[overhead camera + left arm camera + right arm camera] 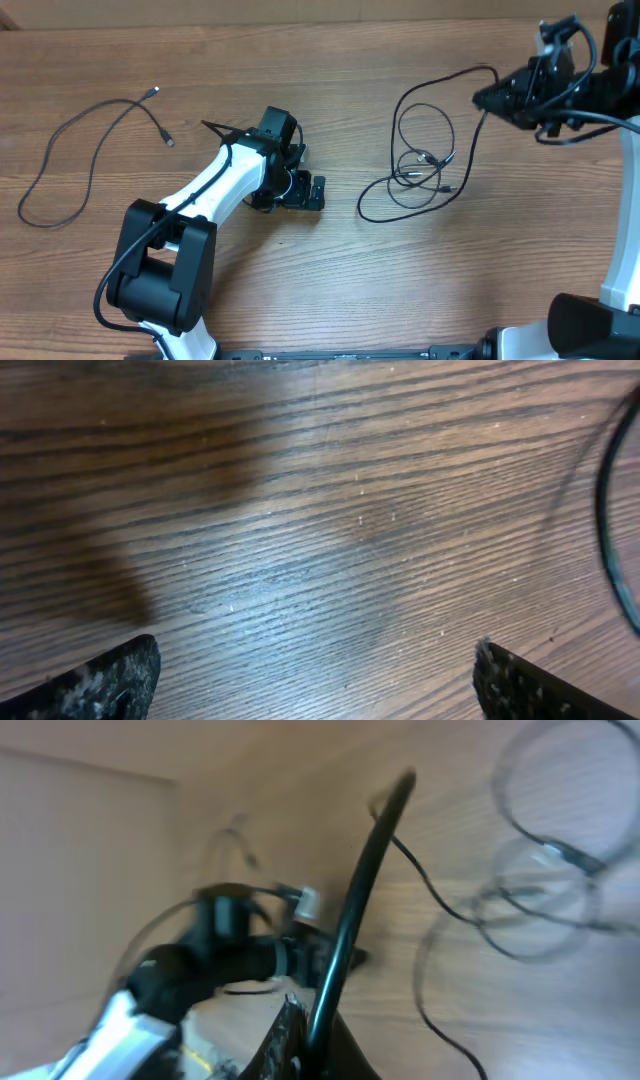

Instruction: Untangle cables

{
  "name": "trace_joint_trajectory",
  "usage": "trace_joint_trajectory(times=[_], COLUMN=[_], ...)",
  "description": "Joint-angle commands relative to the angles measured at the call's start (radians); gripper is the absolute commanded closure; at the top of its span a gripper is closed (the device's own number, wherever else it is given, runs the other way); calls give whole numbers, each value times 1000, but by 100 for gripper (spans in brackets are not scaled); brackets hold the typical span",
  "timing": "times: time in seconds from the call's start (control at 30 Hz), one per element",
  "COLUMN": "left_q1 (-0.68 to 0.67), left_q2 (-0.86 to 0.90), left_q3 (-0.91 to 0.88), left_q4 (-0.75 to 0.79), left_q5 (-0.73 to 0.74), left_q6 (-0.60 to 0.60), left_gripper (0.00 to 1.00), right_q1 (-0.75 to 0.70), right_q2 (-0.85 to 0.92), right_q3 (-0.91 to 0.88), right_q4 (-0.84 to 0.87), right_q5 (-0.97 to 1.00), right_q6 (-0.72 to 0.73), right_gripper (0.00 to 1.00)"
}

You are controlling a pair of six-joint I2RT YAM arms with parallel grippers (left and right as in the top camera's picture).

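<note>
A tangle of thin black cables point(425, 160) with small plug ends lies right of the table's centre. One cable point(445, 82) rises from it to my right gripper point(490, 97), which is shut on it and holds it above the table. In the right wrist view this cable point(365, 870) runs up from the closed jaws point(315, 1045), with the loops point(545, 885) blurred beyond. A separate cable point(75, 140) lies loose at the far left. My left gripper point(305, 190) rests low at the centre, open and empty, its fingertips point(315, 680) wide apart over bare wood.
A black cable arc point(612, 530) shows at the right edge of the left wrist view. The table is brown wood point(330, 280). My left arm point(200, 195) stretches from the front left toward the centre.
</note>
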Motion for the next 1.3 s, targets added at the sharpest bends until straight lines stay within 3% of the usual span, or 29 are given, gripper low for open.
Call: trace_joint_trajectory(times=[0.0,0.13,0.27,0.33,0.8,0.97,1.13,1.27], left_q1=[-1,-2,-2,-1,-23,-34,-33,-33], left_q2=[-9,-9,-9,-9,32,76,149,199], left_q3=[-5,-5,-5,-5,-6,-6,-6,-6], left_q4=[8,41,86,95,161,190,205,207], left_q5=[62,151,296,324,260,259,260,260], left_q6=[-49,-51,56,48,-100,-105,-105,-104], left_gripper=[0,0,0,0,1,1,0,6], right_q1=[32,69,102,121,216,247,257,257], right_q2=[-18,-18,-18,-18,-18,-18,-18,-18], right_q3=[-65,-194,-352,-435,-925,-1067,-1165,-1215], right_q4=[-31,-23,23,58,401,507,608,681], right_q5=[106,111,73,59,-124,-198,-207,-206], right_q6=[-68,-107,-106,-106,-101,-93,2,34], right_gripper=[96,96,96,96,96,96,96,96])
